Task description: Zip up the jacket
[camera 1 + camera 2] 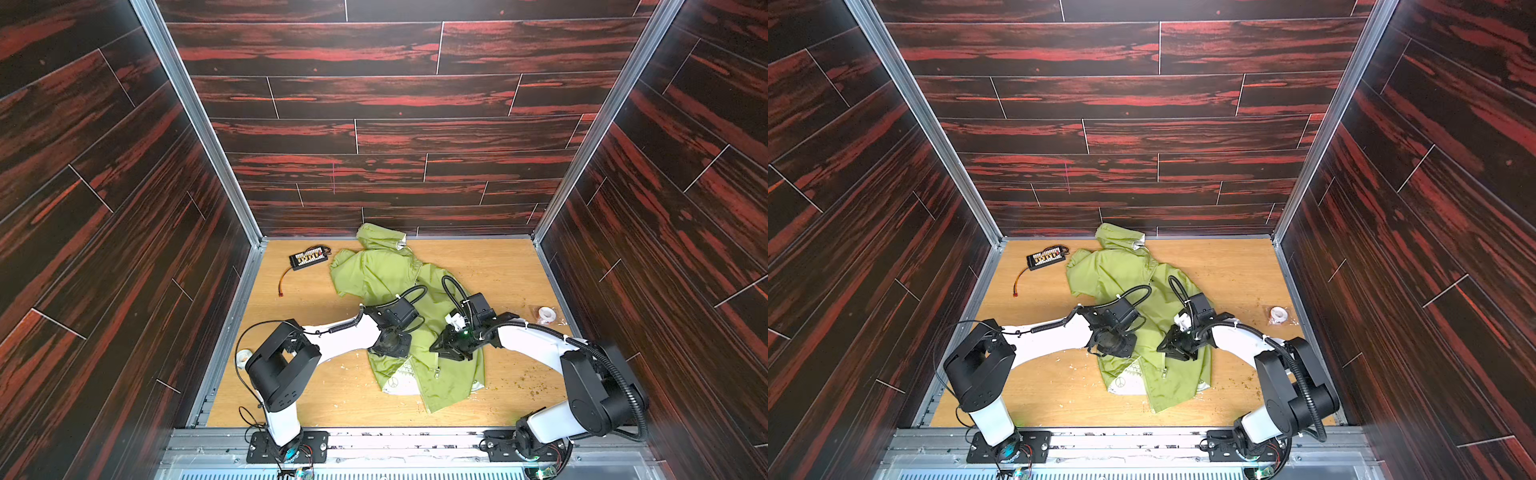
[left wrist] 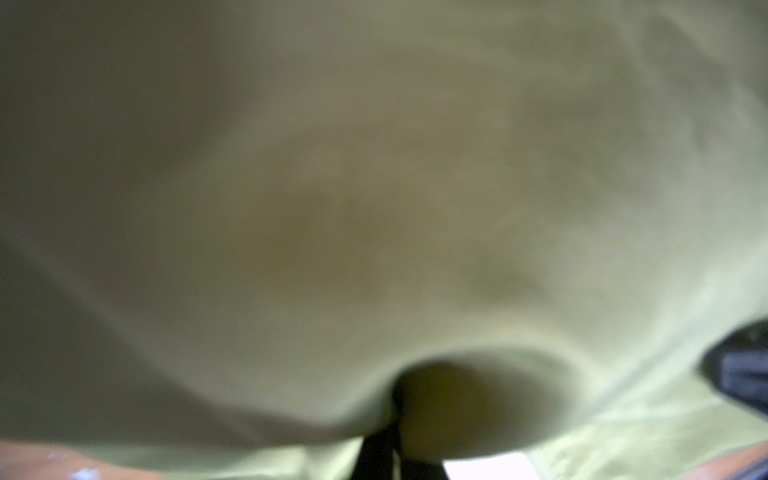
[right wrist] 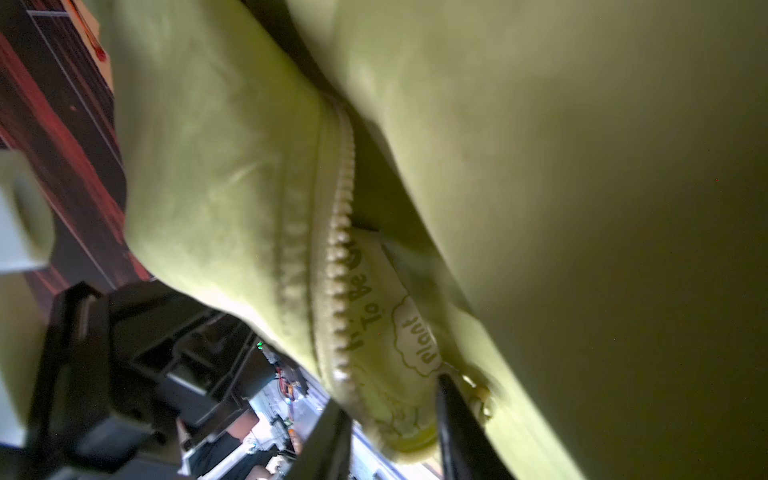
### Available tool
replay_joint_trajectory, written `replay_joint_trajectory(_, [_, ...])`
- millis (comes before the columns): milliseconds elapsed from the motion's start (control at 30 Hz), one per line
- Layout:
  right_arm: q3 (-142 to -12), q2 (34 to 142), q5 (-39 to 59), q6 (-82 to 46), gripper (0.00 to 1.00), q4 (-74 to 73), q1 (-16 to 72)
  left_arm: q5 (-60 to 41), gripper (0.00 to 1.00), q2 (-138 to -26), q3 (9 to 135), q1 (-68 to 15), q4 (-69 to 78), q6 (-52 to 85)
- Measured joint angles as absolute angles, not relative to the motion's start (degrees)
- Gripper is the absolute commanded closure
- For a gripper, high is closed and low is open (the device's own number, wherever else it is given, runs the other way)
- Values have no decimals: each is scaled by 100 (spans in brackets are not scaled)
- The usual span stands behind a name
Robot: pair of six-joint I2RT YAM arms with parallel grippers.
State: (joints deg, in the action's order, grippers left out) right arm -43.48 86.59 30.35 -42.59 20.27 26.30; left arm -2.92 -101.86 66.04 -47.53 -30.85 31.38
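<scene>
The jacket (image 1: 386,282) sprawls across the middle of the wooden table (image 1: 490,266), low and central in both top views. Its hood points at the back wall and its hem at the bottom of the frame. The front gapes at the hem, showing white printed lining (image 1: 395,380).

In the right wrist view, a row of zipper teeth (image 3: 338,266) runs down the frame beside that lining. The right gripper (image 3: 390,395) straddles this edge with its jaws apart and fabric between them — whether they actually bite, I cannot tell. In a top view it sits on the jacket's right half (image 1: 442,351).

The left gripper (image 2: 395,415) is at the bottom centre of its own blurred view. Its jaws are together, green cloth puckers around the tips, and it looks clamped on a fold of the jacket.

Further out, a black board with wires (image 1: 309,257) lies at the table's upper left. A tape roll (image 1: 544,314) sits at the right edge, well apart from the jacket.
</scene>
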Motion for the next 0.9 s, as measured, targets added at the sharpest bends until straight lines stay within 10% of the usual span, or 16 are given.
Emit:
replay_joint_trajectory(700, [-6455,9690,4515,-4805,100,1752,3850,19,99,-7489,5743,-4080,-5203,2617])
replay_joint_trajectory(900, [-6820,9883,4777,-5013,100,1737,4077,395,47,-7122,5669,-3682,-5599,3430])
